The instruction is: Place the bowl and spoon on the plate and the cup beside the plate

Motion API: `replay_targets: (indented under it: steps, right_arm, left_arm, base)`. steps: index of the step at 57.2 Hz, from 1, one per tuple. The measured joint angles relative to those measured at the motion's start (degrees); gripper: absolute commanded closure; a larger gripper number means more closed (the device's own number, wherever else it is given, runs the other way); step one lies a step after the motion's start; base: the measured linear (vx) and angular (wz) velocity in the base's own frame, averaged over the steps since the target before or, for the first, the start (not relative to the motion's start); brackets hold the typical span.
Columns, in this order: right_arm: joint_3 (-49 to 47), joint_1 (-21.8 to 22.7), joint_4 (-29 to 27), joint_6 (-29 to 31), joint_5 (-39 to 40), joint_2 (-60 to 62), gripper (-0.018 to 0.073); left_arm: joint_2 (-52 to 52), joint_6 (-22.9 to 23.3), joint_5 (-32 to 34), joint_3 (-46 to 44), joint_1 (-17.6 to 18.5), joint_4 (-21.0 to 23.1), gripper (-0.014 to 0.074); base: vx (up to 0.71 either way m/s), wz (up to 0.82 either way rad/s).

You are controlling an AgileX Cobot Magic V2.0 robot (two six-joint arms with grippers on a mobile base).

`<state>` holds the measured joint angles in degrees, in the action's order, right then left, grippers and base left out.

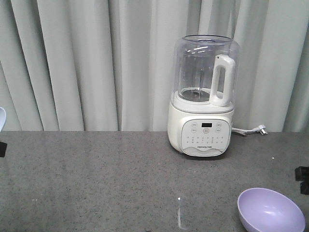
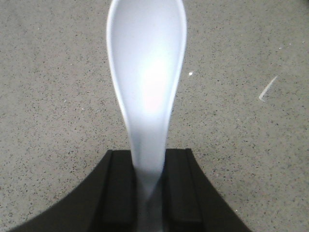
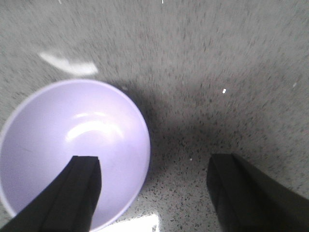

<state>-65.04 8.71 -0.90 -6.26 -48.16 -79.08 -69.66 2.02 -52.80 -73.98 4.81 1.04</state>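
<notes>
Holding small pale blue plastic spoon [image 2: 146, 72] by handle in clamped left gripper [image 2: 147, 191]. Right gripper [image 3: 152, 169] open astride glossy lavender plastic bowl [image 3: 53, 145] rim. Likely light, stiff, slippery: pinch wall.

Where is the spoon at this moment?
In the left wrist view, the spoon is clamped by its handle in the left gripper, its scoop pointing away, with speckled grey countertop behind it.

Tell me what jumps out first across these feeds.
A tall white blender with a clear jug dominates the back of the grey counter. The pale blue spoon fills the left wrist view, its handle pinched in the left tool. The right tool, open, straddles the rim of the lavender bowl.
</notes>
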Motion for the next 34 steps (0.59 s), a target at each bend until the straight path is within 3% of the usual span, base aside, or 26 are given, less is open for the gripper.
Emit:
replay_targets:
  steps: [22,34]
  right_arm:
    - [0.00,0.00,-4.09,2.87,3.10,-12.03,0.0055]
    - [-0.02,0.00,-5.30,3.69,4.60,-15.70,0.0153]
  left_arm:
    - [0.70,-0.74,-0.68,0.00,0.00,1.05,0.0603]
    - [0.70,-0.85,-0.68,0.00,0.00,1.05,0.0603]
  base:
    - [0.00,0.00]
    - [0.00,0.00]
